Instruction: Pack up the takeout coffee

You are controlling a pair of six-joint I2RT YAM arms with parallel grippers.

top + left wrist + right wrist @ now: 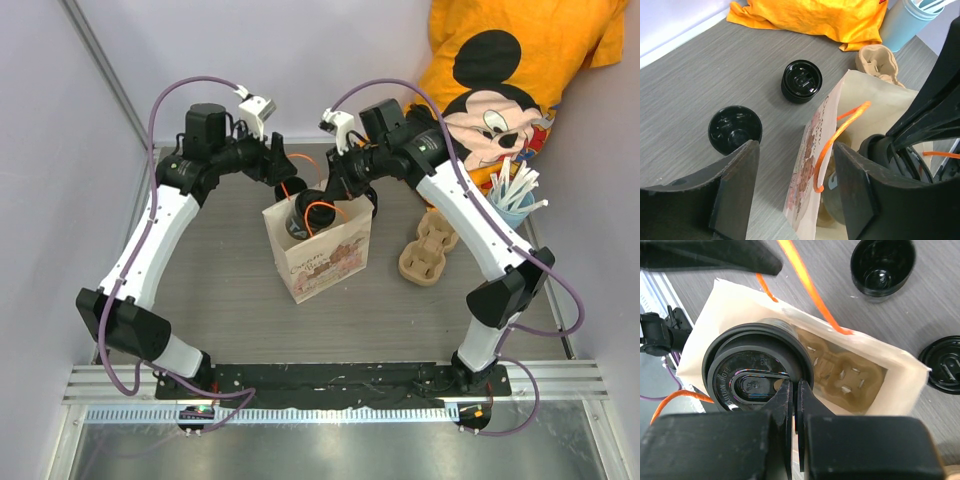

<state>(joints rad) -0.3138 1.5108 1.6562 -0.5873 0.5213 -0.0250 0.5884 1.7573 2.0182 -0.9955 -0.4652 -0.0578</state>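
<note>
The right gripper (794, 392) fills the foreground of its wrist view. It points down at a slant, fingers pinched closed on the near rim of the takeout coffee (747, 375), a small black cup with a glossy black lid. The cup hangs in the mouth of the cream paper bag (732, 302), above a beige pulp carrier (845, 380) lying at the bottom.

The cup looks light and thin-walled. The lid is probably slick, and a pinch at one edge could let it tilt or pop loose. The rim, stiffened by the lid, seems the firmest place to hold.

The left gripper (795, 167) stands open, its fingers either side of the bag's top edge and orange handle (840, 127), clamping nothing visibly. From above, both arms reach forward and bend inward, wrists meeting over the bag.

An open black cup (735, 129) and a black lid (801, 80) sit apart on the table (700, 75).
</note>
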